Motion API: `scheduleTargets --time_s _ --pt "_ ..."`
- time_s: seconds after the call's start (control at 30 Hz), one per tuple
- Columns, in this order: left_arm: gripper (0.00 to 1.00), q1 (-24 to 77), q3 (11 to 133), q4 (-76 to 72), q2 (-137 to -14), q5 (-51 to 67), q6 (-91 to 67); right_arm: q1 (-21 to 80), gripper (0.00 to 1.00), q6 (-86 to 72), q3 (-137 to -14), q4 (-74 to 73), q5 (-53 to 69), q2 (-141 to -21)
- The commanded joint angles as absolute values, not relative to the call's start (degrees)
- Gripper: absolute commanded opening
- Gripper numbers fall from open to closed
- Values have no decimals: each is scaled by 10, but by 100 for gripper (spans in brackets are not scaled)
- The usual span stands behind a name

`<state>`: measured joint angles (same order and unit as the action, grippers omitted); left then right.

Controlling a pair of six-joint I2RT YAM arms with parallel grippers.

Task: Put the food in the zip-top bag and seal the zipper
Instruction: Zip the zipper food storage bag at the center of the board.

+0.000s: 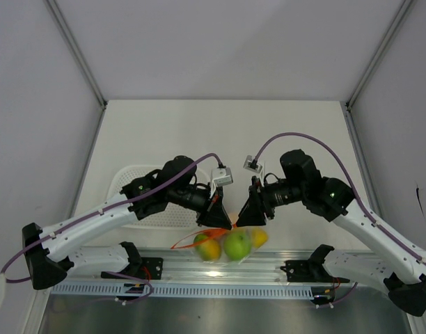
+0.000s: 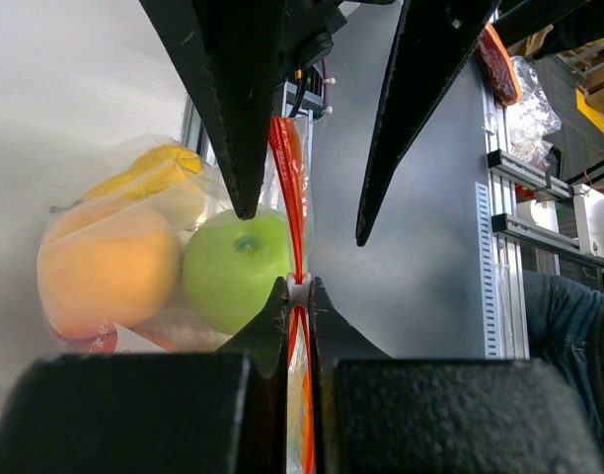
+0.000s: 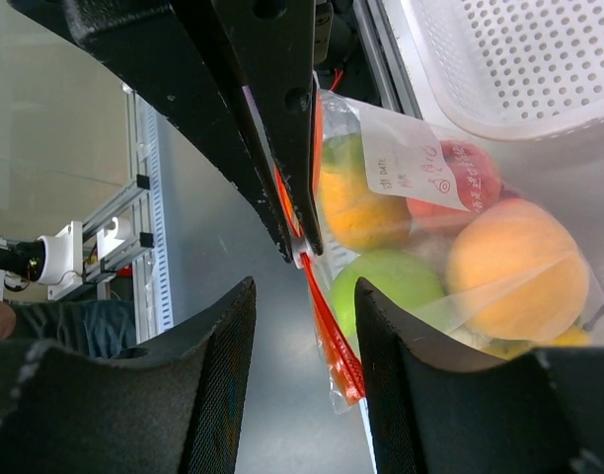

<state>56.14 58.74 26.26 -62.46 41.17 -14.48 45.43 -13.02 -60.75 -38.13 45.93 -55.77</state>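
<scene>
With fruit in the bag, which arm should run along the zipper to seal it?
Right. The left gripper is shut on the zipper, anchoring it; the right gripper sits open astride that strip beside it, likely free to pinch and slide.

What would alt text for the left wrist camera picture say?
The left gripper pinches the red-orange zipper of a clear bag holding a green fruit, an orange fruit and a yellow fruit. Beyond it, the right gripper stands open, one black finger each side of the zipper.
</scene>
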Motion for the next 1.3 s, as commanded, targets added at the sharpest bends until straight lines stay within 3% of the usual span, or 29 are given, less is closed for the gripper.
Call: scheduleTargets --time_s 0.0,0.4,0.6,0.7,0.87,0.93,1.27 --pt "1 563 604 231 -608 442 -143 458 47 -119 -608 -356 461 -556" --pt "1 563 603 231 -609 444 -142 467 45 -134 -581 -340 489 -569" --pt "1 563 601 233 -607 442 -141 475 38 -148 -567 -321 500 -566" --pt "1 563 600 234 -608 442 -140 476 31 -152 -563 -316 502 -565" --pt "1 563 601 234 -611 442 -139 477 3 -157 -559 -310 499 -559" --pt "1 563 600 234 -612 440 -138 477 0 -161 -559 -311 492 -554" --pt "1 563 584 257 -599 411 -136 476 0 -186 -552 -354 273 -489"
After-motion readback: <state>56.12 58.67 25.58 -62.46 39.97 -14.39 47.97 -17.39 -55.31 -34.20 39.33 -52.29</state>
